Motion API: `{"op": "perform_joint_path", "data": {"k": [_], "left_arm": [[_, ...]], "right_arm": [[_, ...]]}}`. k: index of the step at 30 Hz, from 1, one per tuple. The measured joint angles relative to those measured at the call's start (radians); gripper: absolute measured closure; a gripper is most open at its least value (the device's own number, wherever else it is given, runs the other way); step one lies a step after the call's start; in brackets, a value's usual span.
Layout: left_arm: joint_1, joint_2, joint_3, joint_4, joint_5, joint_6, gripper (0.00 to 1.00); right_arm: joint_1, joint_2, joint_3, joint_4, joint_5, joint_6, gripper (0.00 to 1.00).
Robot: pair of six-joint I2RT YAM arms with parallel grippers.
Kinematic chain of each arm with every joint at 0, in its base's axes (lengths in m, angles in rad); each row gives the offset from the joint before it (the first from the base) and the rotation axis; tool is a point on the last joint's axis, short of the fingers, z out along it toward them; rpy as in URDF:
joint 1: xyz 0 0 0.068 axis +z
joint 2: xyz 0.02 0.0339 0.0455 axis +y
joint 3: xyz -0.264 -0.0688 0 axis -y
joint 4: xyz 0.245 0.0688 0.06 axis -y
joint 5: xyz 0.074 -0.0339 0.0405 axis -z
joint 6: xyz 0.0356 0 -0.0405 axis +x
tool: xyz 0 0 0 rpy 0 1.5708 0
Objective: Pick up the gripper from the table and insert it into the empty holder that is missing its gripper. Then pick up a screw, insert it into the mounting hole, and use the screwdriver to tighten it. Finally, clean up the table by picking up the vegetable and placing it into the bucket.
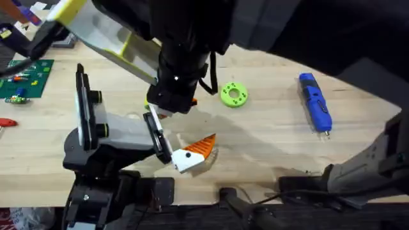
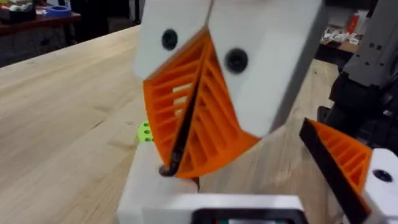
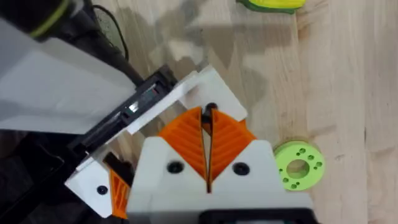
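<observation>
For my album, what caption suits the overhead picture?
Dark robot arm above the holder, blue screwdriver and green disc lying aside.

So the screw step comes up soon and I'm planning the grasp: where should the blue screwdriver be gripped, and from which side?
Grip the screwdriver across the middle of its blue body, coming straight down from above. It lies flat on the table, long and narrow with its dark tip toward the arms' bases, open wood on both sides.

closed right gripper (image 3: 207, 127) at the holder (image 3: 134, 109), green disc (image 3: 299, 165) beside
</observation>
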Motion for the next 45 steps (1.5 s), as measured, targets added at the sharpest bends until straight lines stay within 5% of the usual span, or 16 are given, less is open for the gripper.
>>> {"op": "perform_joint_path", "data": {"k": [20, 22, 27, 28, 45], "left_arm": [[0.0, 0.0, 0.0, 0.0, 0.0, 0.0, 0.01], [0.0, 0.0, 0.0, 0.0, 0.0, 0.0, 0.01], [0.0, 0.0, 0.0, 0.0, 0.002, 0.0, 0.01], [0.0, 0.0, 0.0, 0.0, 0.002, 0.0, 0.01], [0.0, 0.0, 0.0, 0.0, 0.003, 0.0, 0.01]], "right_arm": [[0.0, 0.0, 0.0, 0.0, 0.0, 0.0, 0.998], [0.0, 0.0, 0.0, -0.001, 0.0, 0.002, 0.872], [-0.006, -0.001, 0.0, -0.011, 0.013, -0.006, 0.118], [-0.012, -0.002, 0.0, -0.012, 0.018, -0.008, 0.038], [-0.015, -0.008, 0.0, -0.024, 0.019, -0.011, 0.004]]}}
